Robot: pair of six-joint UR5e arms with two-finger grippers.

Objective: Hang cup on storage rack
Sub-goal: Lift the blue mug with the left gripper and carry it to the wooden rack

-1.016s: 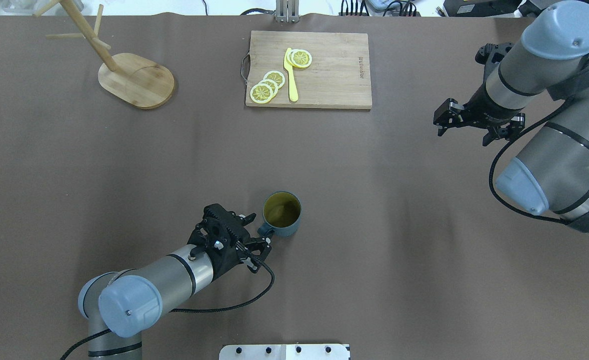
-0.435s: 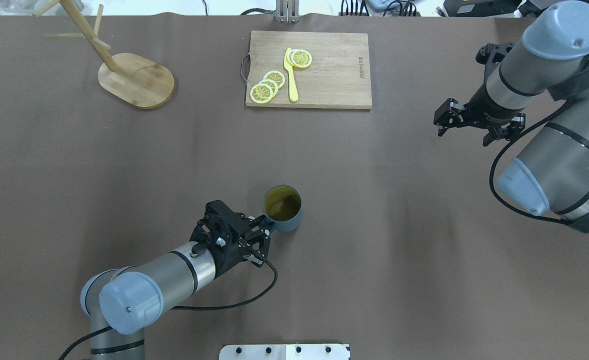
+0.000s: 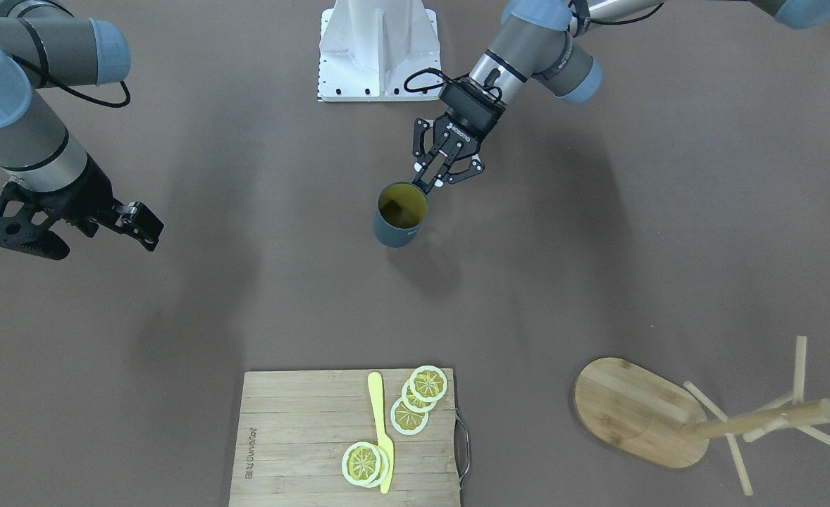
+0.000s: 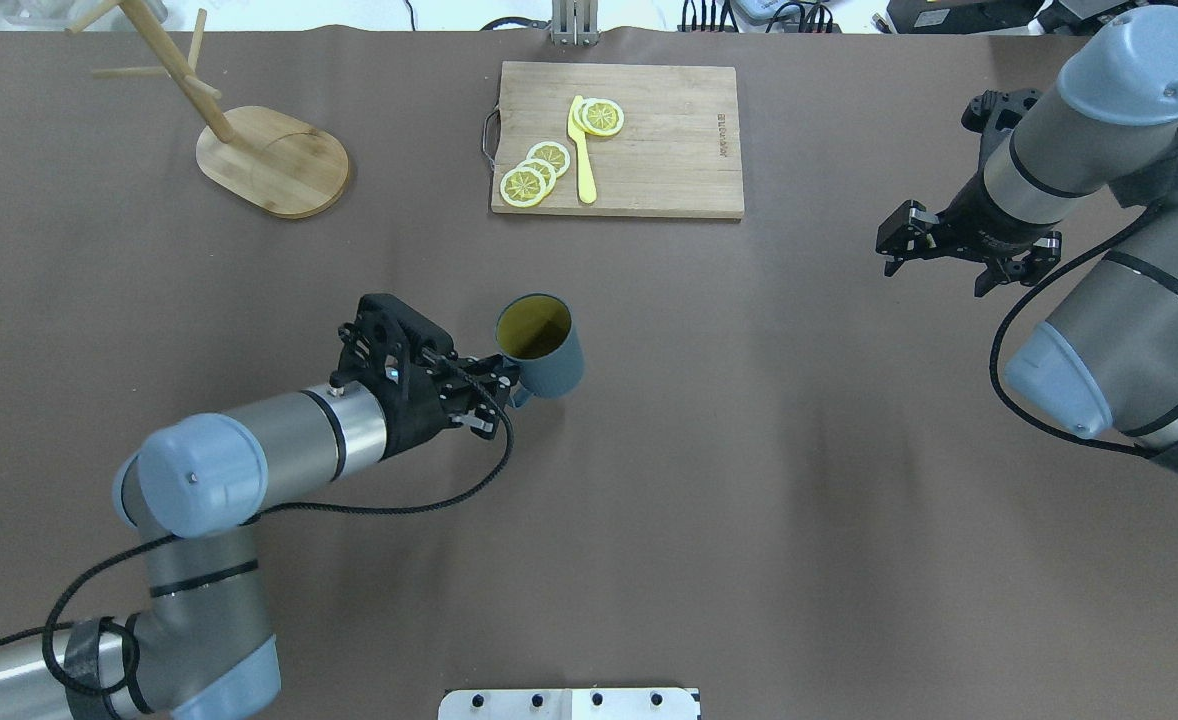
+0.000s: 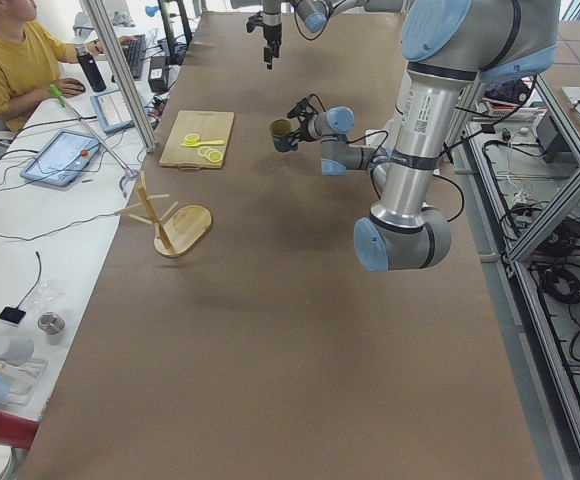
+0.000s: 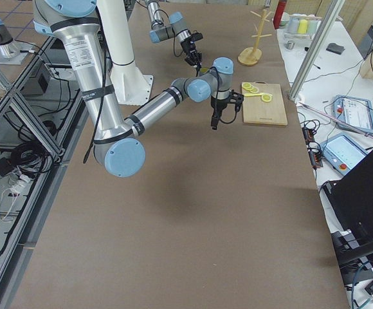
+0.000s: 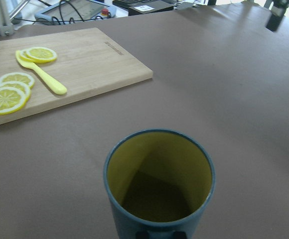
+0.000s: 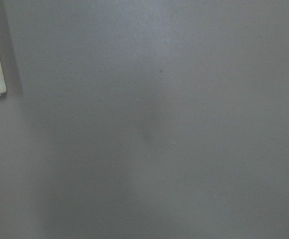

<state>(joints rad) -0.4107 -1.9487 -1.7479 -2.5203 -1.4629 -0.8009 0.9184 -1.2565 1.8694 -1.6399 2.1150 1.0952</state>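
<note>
Left pincer (image 4: 509, 385): clenched on the cup's handle, gripping from the robot's side. I judge this keeps the body hanging clear for the carry.
Cup (image 4: 544, 350): upright, yellow inside showing, near the table's (image 4: 749, 450) middle. Its offset shadow in the front view suggests it is off the table.
Storage rack (image 4: 274, 160): far-left corner, well apart from the cup. Its pegs slant upward, so the loop must drop over a tip.
Right pincer (image 4: 954, 265): released, fingers spread, grasping nothing — parked over bare table, out of the way.
Hidden: the fingers cover most of the handle, and the left wrist view cuts it off at the bottom edge. I see lettering on the cutting board. The overhead frame clips the rack's top.
</note>
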